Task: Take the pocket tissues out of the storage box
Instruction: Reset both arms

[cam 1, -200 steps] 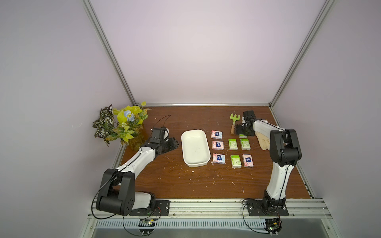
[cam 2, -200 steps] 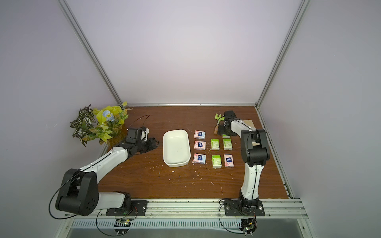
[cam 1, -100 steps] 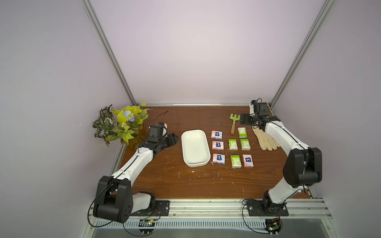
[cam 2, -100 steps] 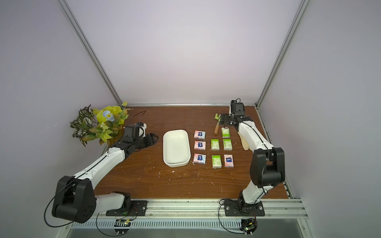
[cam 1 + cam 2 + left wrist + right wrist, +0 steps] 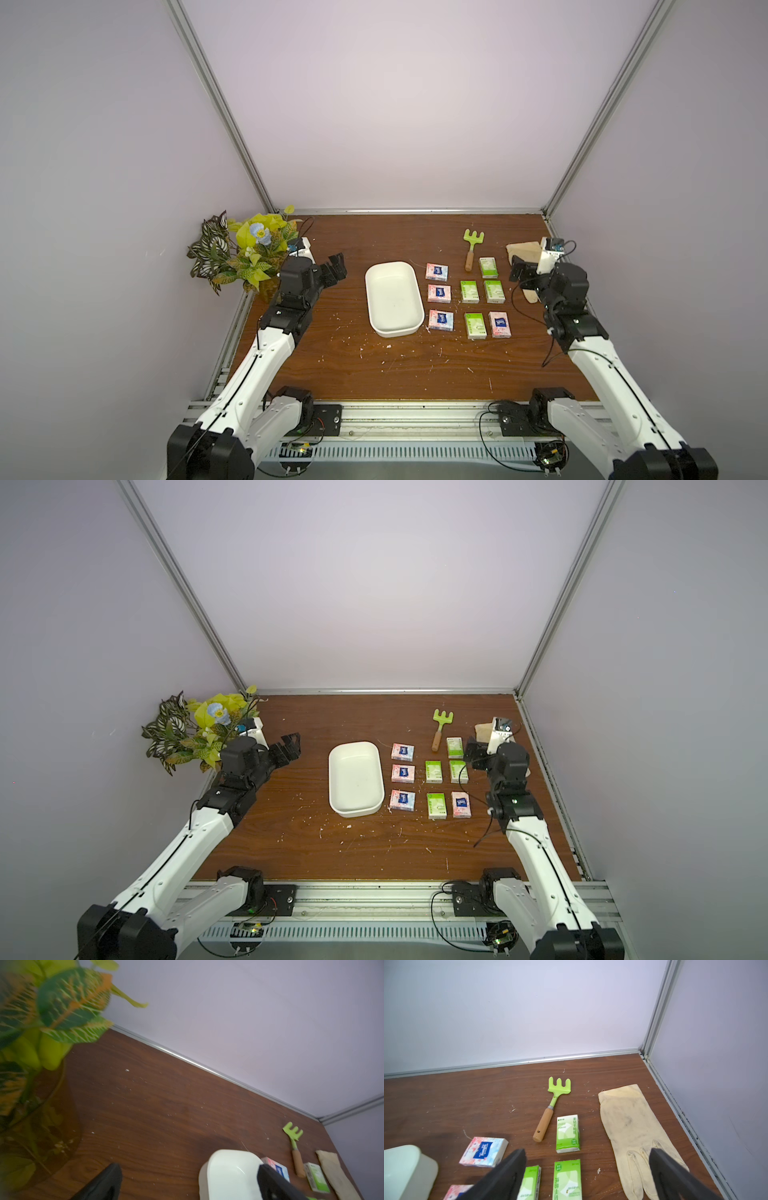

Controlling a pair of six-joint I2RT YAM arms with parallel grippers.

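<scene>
The eight pocket tissues (image 5: pixel 469 291) lie on the tabletop (image 5: pixel 374 374) between the empty storage box (image 5: pixel 392 297) and the nearer right hand (image 5: pixel 520 277); it and the left hand (image 5: pixel 334 268) stand fully open, holding nothing.

"Tempo" on the pink-white tissue packet (image 5: pixel 483 1152) blue label, "柔韧手帕纸" down the green tissue packet (image 5: pixel 568 1133)
</scene>
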